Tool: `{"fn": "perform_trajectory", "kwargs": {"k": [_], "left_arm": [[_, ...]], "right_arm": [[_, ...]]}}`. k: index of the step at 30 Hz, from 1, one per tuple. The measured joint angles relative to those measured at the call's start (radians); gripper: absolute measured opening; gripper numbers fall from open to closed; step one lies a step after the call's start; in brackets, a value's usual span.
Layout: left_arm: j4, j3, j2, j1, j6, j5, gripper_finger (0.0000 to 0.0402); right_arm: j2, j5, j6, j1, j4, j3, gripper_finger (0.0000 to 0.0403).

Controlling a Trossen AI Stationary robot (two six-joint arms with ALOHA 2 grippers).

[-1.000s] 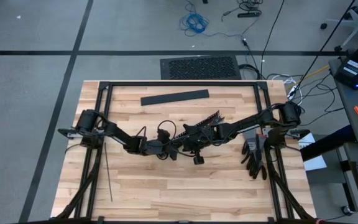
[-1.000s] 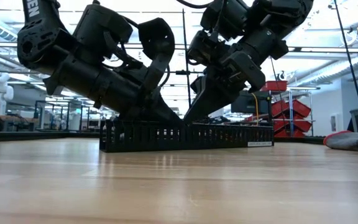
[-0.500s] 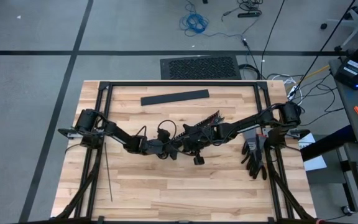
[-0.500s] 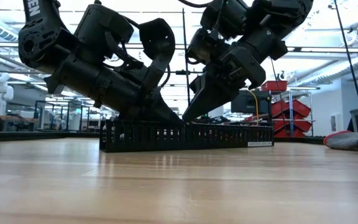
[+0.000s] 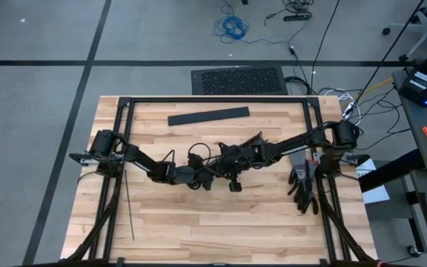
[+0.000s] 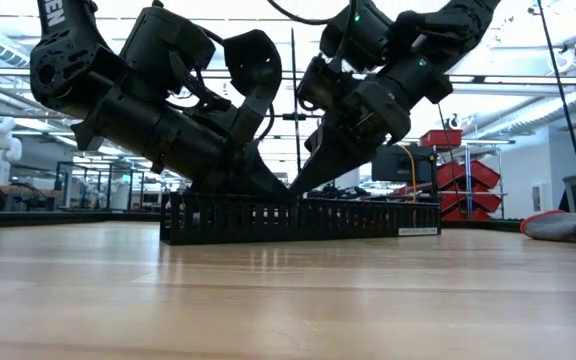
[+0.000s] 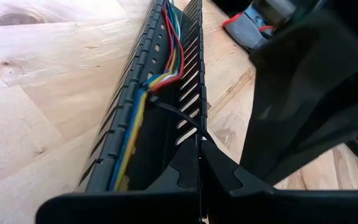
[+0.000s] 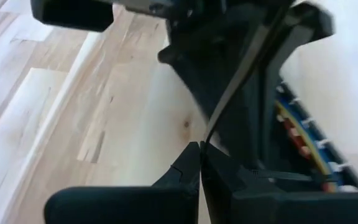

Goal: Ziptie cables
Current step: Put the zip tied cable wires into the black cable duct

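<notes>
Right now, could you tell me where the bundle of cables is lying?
The cables lie inside the black slotted duct near the table's middle, between the left gripper and right gripper, which meet over it.

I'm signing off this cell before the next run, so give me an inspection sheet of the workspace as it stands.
Surface: wooden table, bare at the front.
Job's things: cables lie inside the slotted duct; a ziptie loops around them; spare zipties lie near the left edge.
Clutter: flat black bar at the back; gloves at the right.
Grippers: left hand and right hand are both shut, each pinching a thin ziptie strand, meeting over the duct at mid-table.
Cables: floor leads beyond the table.
Surroundings: floor mat behind; red bins in the room.
</notes>
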Motion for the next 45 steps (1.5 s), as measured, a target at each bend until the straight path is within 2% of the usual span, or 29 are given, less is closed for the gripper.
{"fn": "perform_trajectory", "kwargs": {"k": [7, 12, 21, 33, 45], "left_arm": [[0.0, 0.0, 0.0, 0.0, 0.001, -0.005, 0.0002], [0.0, 0.0, 0.0, 0.0, 0.002, -0.007, 0.0002], [0.03, 0.0, 0.002, -0.001, 0.105, -0.012, 0.0012], [0.04, 0.004, 0.005, -0.002, 0.205, -0.024, 0.0006], [0.077, 0.003, 0.009, -0.008, 0.261, -0.026, 0.0011]], "right_arm": [[0.022, -0.008, 0.038, 0.012, -0.028, 0.0, 0.0], [0.022, 0.033, 0.041, 0.013, -0.038, 0.0, 0.0], [0.009, 0.048, 0.034, 0.014, 0.018, 0.0, 0.0], [-0.02, 0.048, 0.092, 0.02, -0.171, 0.0, 0.0], [-0.02, 0.047, 0.055, 0.024, -0.119, 0.0, 0.0]]}}
